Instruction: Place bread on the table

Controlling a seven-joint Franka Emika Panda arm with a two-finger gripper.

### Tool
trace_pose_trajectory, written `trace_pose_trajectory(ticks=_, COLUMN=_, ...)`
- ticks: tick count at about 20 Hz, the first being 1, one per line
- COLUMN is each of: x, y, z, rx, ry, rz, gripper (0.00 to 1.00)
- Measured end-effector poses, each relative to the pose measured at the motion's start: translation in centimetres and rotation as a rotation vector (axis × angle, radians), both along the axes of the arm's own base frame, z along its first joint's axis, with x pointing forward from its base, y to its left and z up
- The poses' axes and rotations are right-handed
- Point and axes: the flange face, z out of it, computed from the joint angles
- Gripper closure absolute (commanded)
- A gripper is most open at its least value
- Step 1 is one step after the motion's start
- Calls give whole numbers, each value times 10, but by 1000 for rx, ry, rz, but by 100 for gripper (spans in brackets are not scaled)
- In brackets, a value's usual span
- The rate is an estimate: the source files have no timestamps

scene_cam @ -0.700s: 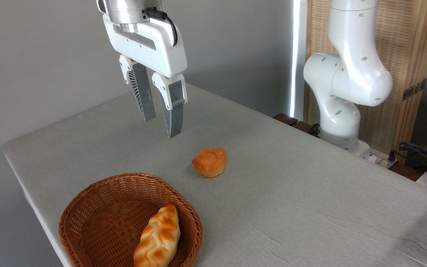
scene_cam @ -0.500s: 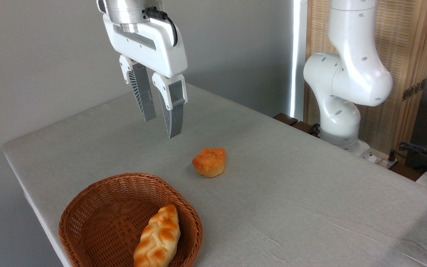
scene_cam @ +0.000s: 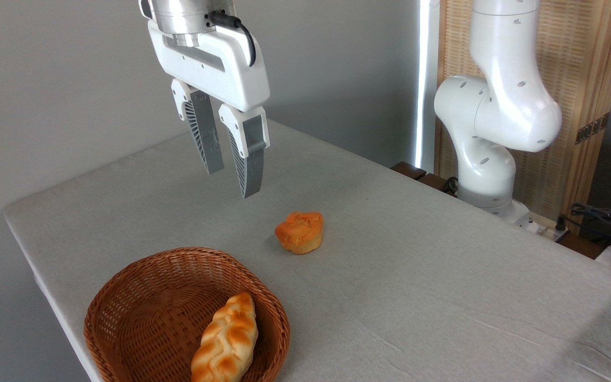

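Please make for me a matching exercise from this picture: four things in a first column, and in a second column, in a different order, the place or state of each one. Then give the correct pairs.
Column 1
1. braided loaf
2. muffin-shaped bun
3. claw
4. wicker basket

Column 2
A. hangs in the air above the table, holding nothing
B. stands near the front left corner of the table
C. lies inside the basket, against its right wall
D. sits directly on the grey cloth, outside the basket

Pairs: 1-C, 2-D, 3-A, 4-B
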Motion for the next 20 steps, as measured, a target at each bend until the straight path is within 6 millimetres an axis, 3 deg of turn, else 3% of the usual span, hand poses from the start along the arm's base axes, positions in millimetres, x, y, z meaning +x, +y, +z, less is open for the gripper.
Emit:
trace_pose_trajectory(ticks=9, x=1, y=11, z=0, rx=-1, ry=-13, rz=20, gripper=0)
trace_pose_trajectory(ticks=14, x=16, y=23, z=-16, rx=-1, ry=-30, rz=44, gripper=0)
trace_pose_trajectory(ticks=16, x=26, y=40, z=-28, rx=1, ry=-36, rz=76, gripper=0)
trace_pose_trajectory(ticks=20, x=52, y=72, z=-74, rx=10, ry=-45, rz=145, gripper=0)
